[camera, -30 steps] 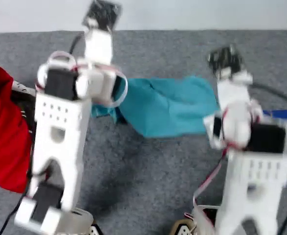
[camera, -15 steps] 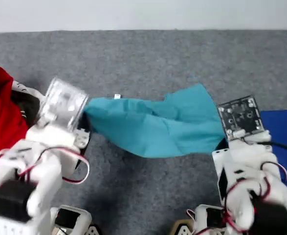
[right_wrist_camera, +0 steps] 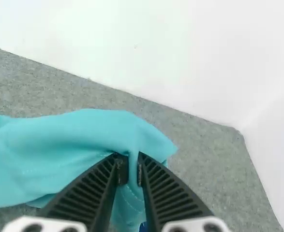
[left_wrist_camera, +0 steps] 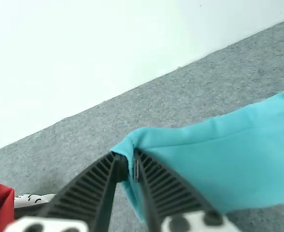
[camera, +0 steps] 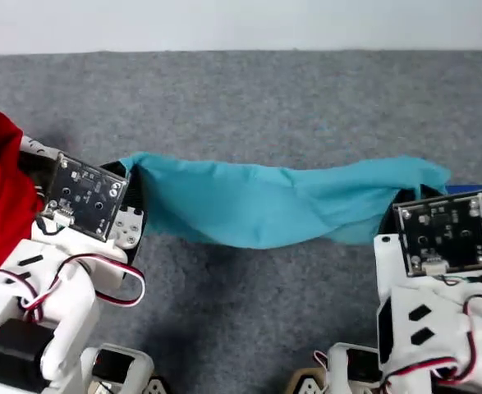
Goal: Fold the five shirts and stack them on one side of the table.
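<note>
A teal shirt (camera: 282, 205) hangs stretched between my two arms above the grey table (camera: 249, 98). My left gripper (left_wrist_camera: 130, 164) is shut on the shirt's left end (left_wrist_camera: 219, 159). At the other end my right gripper (right_wrist_camera: 128, 166) is shut on the teal cloth (right_wrist_camera: 69, 150). In the high view the left arm (camera: 84, 197) holds the shirt at the left and the right arm (camera: 442, 234) holds it at the right, the cloth sagging slightly in between.
A red shirt (camera: 2, 205) lies bunched at the table's left edge, with a white printed garment (camera: 37, 149) beside it. A blue shirt (camera: 475, 197) lies under the right arm at the right edge. A white wall (camera: 241, 25) borders the far side.
Both arms have moved apart, lifting the teal shirt off the table and pulling it out from a crumpled heap into a long band.
</note>
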Tool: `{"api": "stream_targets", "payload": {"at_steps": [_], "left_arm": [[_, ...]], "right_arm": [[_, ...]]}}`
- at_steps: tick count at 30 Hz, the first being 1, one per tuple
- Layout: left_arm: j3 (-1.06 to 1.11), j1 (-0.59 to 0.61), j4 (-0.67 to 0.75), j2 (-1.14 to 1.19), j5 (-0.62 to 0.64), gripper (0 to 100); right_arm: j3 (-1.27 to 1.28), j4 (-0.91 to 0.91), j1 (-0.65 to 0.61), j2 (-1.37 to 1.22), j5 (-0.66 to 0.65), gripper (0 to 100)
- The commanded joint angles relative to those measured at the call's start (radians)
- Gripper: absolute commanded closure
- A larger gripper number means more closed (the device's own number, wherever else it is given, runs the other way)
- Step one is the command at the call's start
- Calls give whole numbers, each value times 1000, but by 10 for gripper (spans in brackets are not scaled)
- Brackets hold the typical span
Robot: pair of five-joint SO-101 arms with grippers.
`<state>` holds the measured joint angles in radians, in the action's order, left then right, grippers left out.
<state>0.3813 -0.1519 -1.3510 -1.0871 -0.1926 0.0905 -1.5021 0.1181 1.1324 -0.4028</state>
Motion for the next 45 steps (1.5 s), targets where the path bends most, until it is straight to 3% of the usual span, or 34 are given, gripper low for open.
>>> {"api": "stream_targets", "payload": {"at_steps": [1, 8, 15, 20, 25, 30, 35, 40, 45], "left_arm": [[2, 54, 11, -9, -9, 987], [82, 180, -63, -8, -9, 987], [298, 117, -104, -6, -35, 986], [484, 112, 9, -6, -155, 986], [696, 114, 199, -5, -157, 985], [789, 115, 222, -5, -152, 945], [782, 190, 196, -5, -83, 821], [598, 230, 132, 8, -75, 808], [418, 226, 115, 298, -75, 808]], "right_arm": [[-26, -25, 13, -12, 12, 989], [104, -116, 13, -71, 12, 989], [224, -108, 13, -147, 12, 989], [347, -8, 7, -246, -25, 989], [479, 136, 5, -334, -35, 989], [516, 165, 5, -380, -35, 989], [516, 165, 5, -387, -37, 989], [516, 165, 5, -389, -37, 989], [516, 166, 4, -389, -37, 989]]}}
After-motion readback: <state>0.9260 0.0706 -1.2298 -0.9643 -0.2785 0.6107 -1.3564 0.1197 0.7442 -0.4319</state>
